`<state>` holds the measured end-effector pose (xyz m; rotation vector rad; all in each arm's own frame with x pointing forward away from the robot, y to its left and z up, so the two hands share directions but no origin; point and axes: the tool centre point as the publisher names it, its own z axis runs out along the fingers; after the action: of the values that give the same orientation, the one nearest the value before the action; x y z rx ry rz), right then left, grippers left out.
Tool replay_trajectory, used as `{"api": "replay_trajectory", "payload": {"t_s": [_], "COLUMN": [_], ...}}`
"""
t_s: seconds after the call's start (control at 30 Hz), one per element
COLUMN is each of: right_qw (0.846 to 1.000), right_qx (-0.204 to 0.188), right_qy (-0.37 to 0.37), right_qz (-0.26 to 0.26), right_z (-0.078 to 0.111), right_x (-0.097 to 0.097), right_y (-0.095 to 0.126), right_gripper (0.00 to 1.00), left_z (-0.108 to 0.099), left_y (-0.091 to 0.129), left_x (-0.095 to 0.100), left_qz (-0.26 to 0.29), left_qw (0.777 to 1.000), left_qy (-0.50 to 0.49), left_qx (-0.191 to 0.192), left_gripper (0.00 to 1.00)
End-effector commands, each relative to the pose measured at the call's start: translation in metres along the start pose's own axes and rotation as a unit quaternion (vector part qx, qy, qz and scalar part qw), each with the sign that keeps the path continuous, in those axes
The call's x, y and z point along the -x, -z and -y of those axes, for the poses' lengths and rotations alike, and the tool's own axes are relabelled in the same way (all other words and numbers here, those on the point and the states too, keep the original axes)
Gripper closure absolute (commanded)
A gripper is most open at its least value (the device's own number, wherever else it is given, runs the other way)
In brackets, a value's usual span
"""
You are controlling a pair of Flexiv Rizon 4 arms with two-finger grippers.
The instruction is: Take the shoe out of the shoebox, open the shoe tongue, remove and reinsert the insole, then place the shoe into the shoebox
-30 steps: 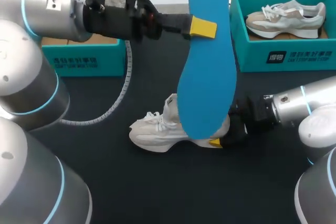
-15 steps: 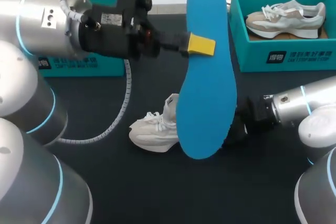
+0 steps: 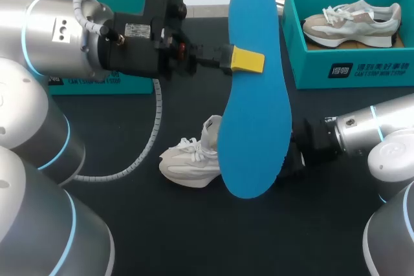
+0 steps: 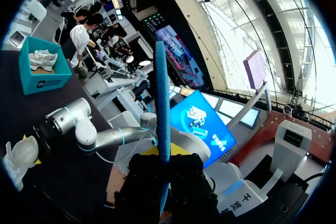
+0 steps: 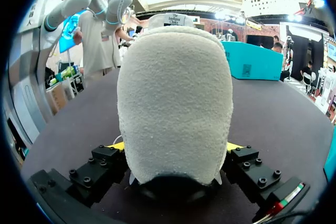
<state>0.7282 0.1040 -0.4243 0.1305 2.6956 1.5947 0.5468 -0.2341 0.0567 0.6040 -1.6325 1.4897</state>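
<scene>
Hanging blue insole [image 3: 254, 127] in pinching left end effector [image 3: 248, 61] — pale shoe [image 3: 191, 159] clamped in right end effector [image 5: 176, 146]

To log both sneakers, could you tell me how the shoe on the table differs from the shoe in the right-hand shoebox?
The table shoe is off-white all over; the boxed shoe has beige panels. The table shoe stands on the black table, heel gripped by the right end effector; the boxed shoe lies untouched in its teal shoebox. The blue insole partly hides the table shoe, not the boxed shoe. Both are laced sneakers.
</scene>
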Motion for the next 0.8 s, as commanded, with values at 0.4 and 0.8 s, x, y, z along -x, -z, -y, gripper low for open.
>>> {"api": "replay_trajectory", "payload": {"t_s": [0.4,0.8], "right_qw": [0.999,0.991], "right_qx": [-0.043,-0.136], "right_qy": [-0.009,-0.014], "right_qz": [0.004,-0.002], "right_z": [-0.011,-0.036], "right_x": [-0.003,-0.007], "right_y": [0.017,0.038], "right_gripper": [0.00,0.00], "left_z": [-0.006,-0.006], "left_y": [-0.002,-0.002], "left_x": [-0.003,-0.003], "left_qz": [0.002,0.002], "left_qw": [1.000,1.000], "left_qy": [0.000,0.000], "left_qx": [-0.006,-0.006], "left_gripper": [1.00,1.00]}}
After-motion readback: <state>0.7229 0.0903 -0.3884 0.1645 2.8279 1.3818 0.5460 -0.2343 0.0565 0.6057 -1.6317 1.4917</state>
